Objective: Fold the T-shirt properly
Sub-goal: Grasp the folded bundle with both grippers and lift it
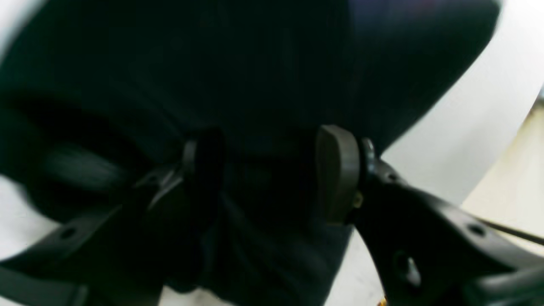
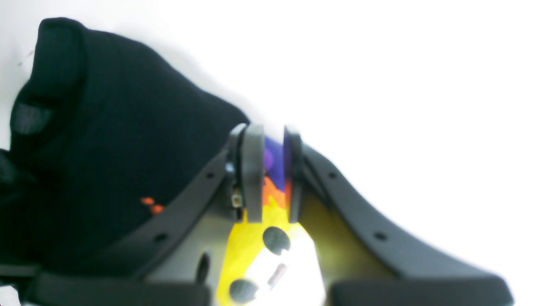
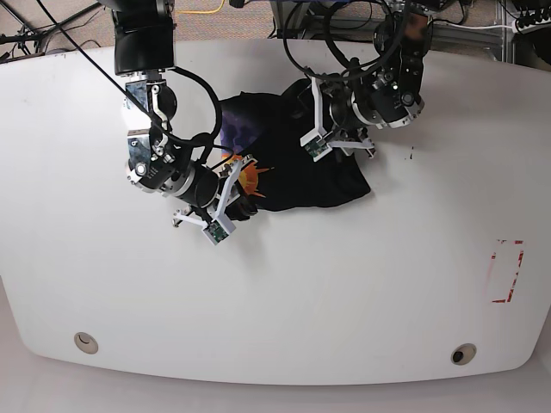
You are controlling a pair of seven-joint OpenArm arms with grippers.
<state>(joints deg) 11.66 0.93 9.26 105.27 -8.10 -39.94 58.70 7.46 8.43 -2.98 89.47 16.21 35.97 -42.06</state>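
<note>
Here T-shirt [image 3: 297,172] bunched between hands; right hand [image 2: 268,174] pinching print.

Bright white table [image 3: 362,292], red-marked rectangle [image 3: 506,271] near its edge, cable-strewn floor [image 3: 224,13] behind.

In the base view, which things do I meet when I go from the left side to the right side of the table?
Right claw shut on the printed part of the T-shirt → black T-shirt → left claw over the shirt's far edge → red-and-white marking near the white table's right edge.
</note>
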